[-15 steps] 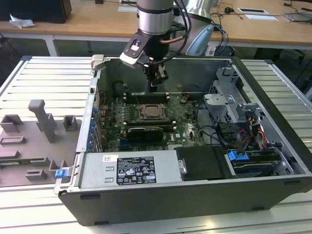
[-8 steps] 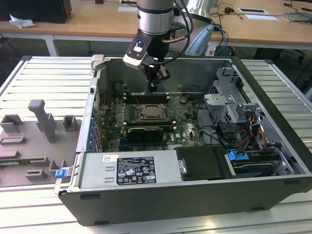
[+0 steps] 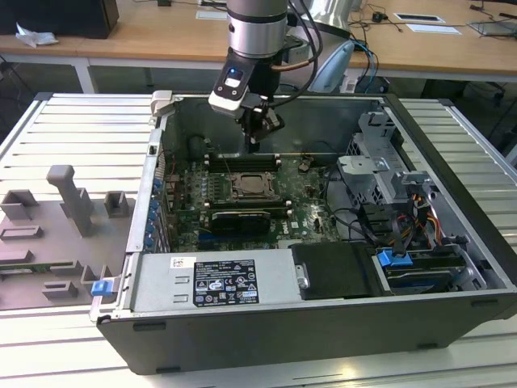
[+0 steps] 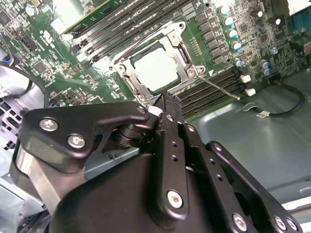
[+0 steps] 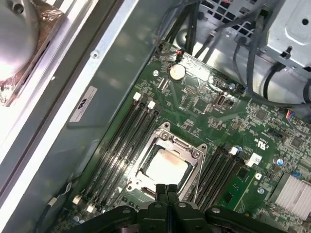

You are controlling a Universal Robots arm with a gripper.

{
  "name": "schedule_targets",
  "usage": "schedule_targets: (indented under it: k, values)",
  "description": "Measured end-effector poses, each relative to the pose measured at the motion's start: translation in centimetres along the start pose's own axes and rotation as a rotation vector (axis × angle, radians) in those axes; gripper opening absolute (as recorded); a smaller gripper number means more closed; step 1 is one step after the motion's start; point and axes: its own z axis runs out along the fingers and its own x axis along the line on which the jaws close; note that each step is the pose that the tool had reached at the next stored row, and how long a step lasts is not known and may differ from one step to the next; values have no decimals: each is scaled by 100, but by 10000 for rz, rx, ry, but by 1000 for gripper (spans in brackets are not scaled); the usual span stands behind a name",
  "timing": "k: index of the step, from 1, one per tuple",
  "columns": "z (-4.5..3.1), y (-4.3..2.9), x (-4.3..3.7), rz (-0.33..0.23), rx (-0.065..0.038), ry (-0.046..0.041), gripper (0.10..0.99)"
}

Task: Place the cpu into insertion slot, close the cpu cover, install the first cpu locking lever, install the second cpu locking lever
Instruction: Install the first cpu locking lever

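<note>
Watching from beside the bench and noting the exterior view from its left to its right. A grey fixture tray (image 3: 56, 234) is lying on the slatted table (image 3: 65, 121), just beside the open computer case (image 3: 266, 339). Inside the case, the green circuit board (image 3: 182, 206) is lying flat.

The gripper (image 3: 253, 145) is hanging over the far side of the board, just behind the insertion slot (image 3: 237, 191). Its fingers are pointing down and pressing together, gripping nothing that I can make out.

The cpu (image 4: 155, 70) is sitting in the slot with its pale top facing up. The cpu cover (image 4: 183, 48) is lying down around it, framing it. In the second wrist view a thin metal lever (image 4: 221, 89) is sticking out from one corner of the socket across the memory slots (image 4: 197, 97). Whether either lever is latched, I cannot tell.

A long black card (image 3: 240, 218) is lying just in front of the slot. Toward the exterior view's right, a drive cage (image 3: 380, 162) is standing above a blue tab (image 3: 393, 260).
</note>
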Motion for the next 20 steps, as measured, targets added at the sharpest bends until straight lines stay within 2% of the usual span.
schedule_targets:
  k: [20]
  values:
    - [0, 0, 0, -1948, 11, 75, 106]
